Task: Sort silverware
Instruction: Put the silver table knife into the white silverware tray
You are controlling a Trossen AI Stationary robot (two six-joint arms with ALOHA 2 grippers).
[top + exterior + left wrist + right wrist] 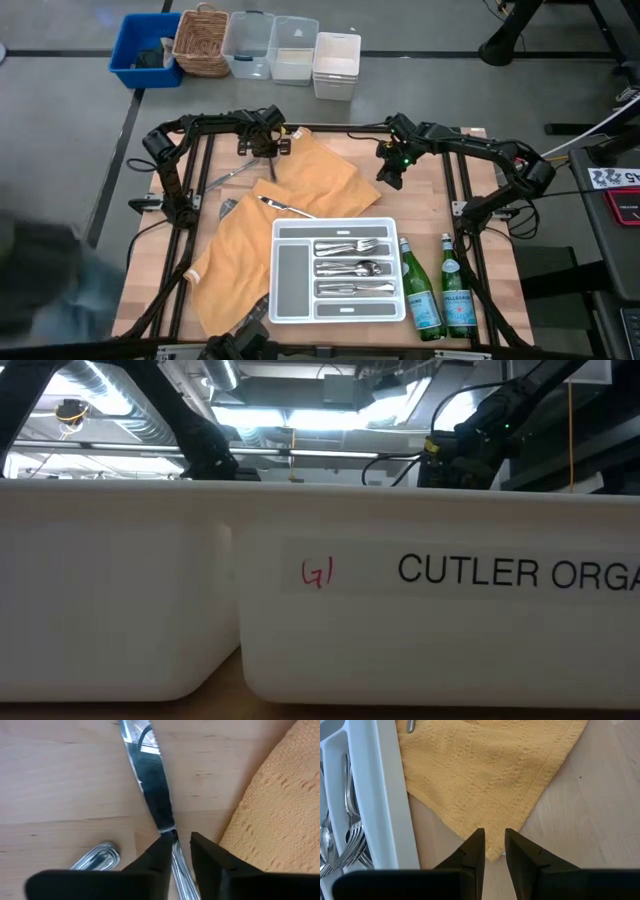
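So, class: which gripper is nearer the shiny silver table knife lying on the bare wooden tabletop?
Left. The left gripper straddles the shiny silver table knife; the right gripper hangs apart, beyond the yellow cloth.

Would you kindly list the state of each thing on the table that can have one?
Left gripper: fingers astride a table knife lying on the wood.
Right gripper: open, empty, above a yellow cloth corner.
Tray: forks, spoons, knives in three slots; long slot empty.
Cloth: rumpled, one utensil on it.
Two green bottles: lying on their sides, capped.
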